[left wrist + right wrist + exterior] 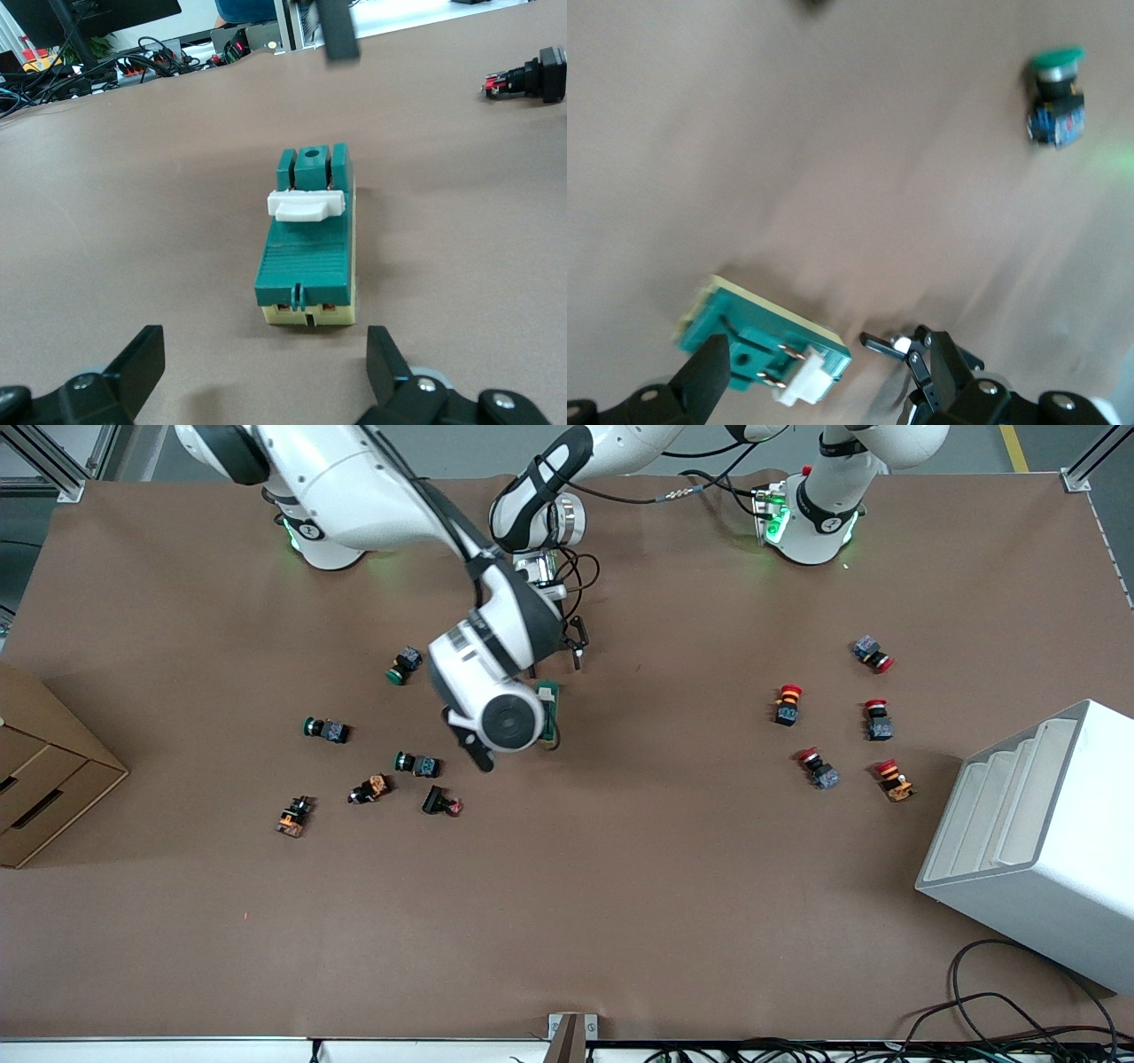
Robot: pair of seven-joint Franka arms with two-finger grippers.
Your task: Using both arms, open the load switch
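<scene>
The load switch (550,716) is lying flat on the brown table (620,886) near its middle, farther from the front camera than the scattered push buttons (416,763) toward the right arm's end, with its white lever (306,205) sitting across the green body. The right gripper (824,381) is hovering directly over the switch with its fingers spread and nothing between them. The left gripper (261,376) is hanging low just beside the switch's end, over the table toward the arm bases, its fingers (142,359) also spread wide and clear of the block.

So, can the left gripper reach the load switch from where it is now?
Probably yes. The left gripper is open, and the load switch lies flat on the table just ahead of its fingers with nothing between. The right gripper, also open, is close by the switch.
</scene>
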